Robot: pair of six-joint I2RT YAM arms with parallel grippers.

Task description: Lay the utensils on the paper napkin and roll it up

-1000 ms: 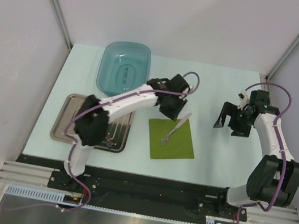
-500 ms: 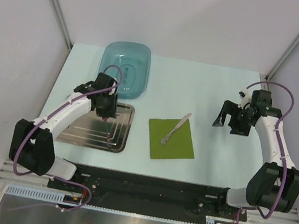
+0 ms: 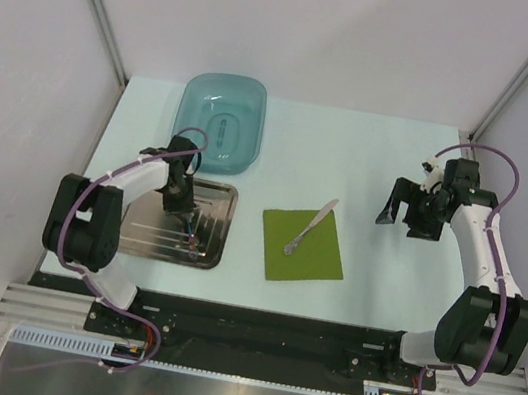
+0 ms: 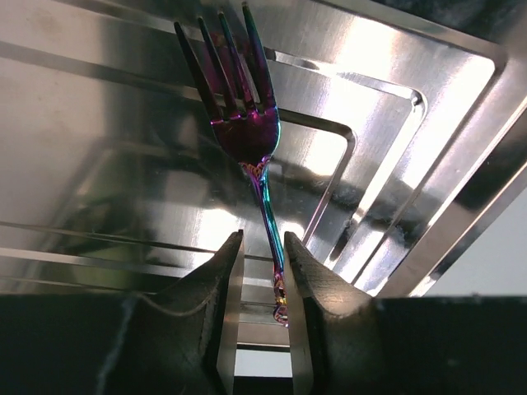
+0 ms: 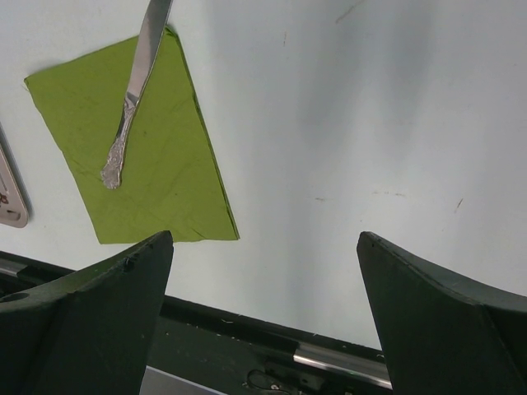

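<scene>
An olive-green paper napkin (image 3: 304,249) lies at the table's middle front, with a silver knife (image 3: 311,227) lying diagonally on it; both also show in the right wrist view, napkin (image 5: 156,164) and knife (image 5: 132,99). A fork (image 4: 245,132) with an iridescent purple head lies in the steel tray (image 3: 131,206). My left gripper (image 4: 262,239) is down in the tray, jaws narrowly open. They straddle the fork's handle, which lies against the right finger (image 4: 309,280). In the top view it (image 3: 184,211) stands over the tray's right part. My right gripper (image 5: 263,247) is wide open and empty, right of the napkin.
A teal plastic basin (image 3: 219,121) stands behind the tray. The tray's raised rim (image 4: 461,156) runs just right of my left fingers. The table's front edge and a black rail (image 5: 272,346) lie in front of my right gripper.
My left arm has swung from the napkin back to the tray and dropped its gripper around the fork's handle. The knife stays on the napkin. The right arm has barely moved.
</scene>
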